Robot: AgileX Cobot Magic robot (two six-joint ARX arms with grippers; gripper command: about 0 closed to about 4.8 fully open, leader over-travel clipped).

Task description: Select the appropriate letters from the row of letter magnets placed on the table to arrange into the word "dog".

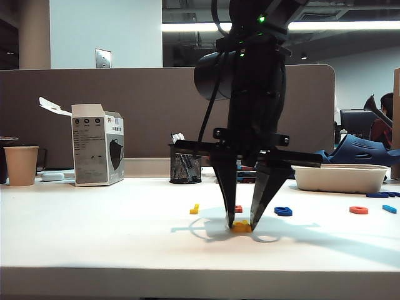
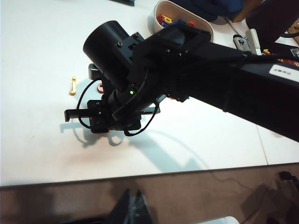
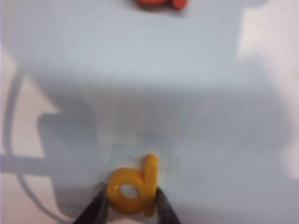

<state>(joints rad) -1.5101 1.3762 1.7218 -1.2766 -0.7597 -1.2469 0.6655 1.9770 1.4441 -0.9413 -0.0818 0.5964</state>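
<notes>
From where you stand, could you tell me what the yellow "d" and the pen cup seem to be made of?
The yellow "d", lying on the table between the right gripper's fingertips, looks like smooth moulded plastic: uniform colour, rounded edges, slight sheen. The pen cup appears to be black wire mesh, probably metal.

right gripper [image 1: 242, 224] straddles yellow "d" [image 1: 241, 227]; small red letter [image 1: 238, 209] just behind; another yellow letter leftward.

White table [image 1: 94, 237] with scattered letter magnets: yellow "d" [image 1: 241, 227], red ring "o" [image 1: 359, 210], dark blue "g" [image 1: 283, 211].
</notes>
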